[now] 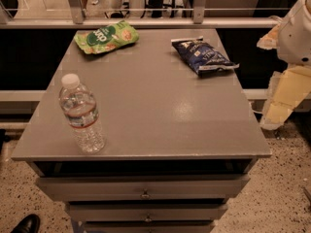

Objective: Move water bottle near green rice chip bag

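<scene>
Water bottle (pixel 81 114): upright near the front-left corner of the table (pixel 160 110), close to the front edge. Clear, thin-walled, ribbed, white cap on. Likely light to moderate in weight, depending on fill, and the water level is hard to read through the plastic. The walls will probably give under a hard squeeze, and the smooth plastic may slip. Tall and narrow, so a knock could tip it. Best hold, I judge, is across the body around the label band, below the shoulder.

Green rice chip bag (pixel 106 37): flat and crinkled at the far-left corner, well apart from the bottle. The table between them is bare. Dark blue snack bag (pixel 204 55) lies near the far-right corner.

Gripper (pixel 282 101): hangs off the table's right edge, well away from the bottle. It is partly cut off by the frame, with pale yellowish parts overlapping. Open or closed: open.

Also unclear: the bottle's back side, the bag's far edge against the rail, and the drawers' (pixel 145 188) contents.
</scene>
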Available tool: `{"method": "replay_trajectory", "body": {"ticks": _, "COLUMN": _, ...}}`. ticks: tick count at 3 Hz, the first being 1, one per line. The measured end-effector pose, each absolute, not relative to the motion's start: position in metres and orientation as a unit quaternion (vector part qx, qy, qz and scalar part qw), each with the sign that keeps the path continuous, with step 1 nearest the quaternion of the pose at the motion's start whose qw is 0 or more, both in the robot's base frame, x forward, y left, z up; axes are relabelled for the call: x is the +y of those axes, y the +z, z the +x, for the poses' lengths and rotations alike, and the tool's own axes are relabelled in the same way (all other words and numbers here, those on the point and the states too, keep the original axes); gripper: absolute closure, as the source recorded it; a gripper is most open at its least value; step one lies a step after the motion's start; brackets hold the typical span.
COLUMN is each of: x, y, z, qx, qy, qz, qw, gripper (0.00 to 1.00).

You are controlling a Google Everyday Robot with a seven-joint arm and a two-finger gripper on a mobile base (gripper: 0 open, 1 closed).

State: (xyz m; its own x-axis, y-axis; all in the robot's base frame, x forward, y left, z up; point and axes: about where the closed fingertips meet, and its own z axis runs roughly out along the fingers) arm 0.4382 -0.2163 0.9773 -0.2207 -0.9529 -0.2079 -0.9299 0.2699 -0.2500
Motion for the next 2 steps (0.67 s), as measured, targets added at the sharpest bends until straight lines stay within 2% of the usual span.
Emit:
{"method": "replay_trajectory", "body": {"ticks": 1, "x": -0.213, "y": 0.976, "z": 0.439, "qx": 0.778, "qy": -0.031, "qz": -0.605, "qw": 0.164, "gripper": 0.0}}
{"method": "replay_trajectory", "body": {"ticks": 2, "x": -0.188, "y": 0.971, "z": 0.441, "qx": 0.763, "qy": 0.005, "qz": -0.619, "qw": 0.187, "gripper": 0.0}}
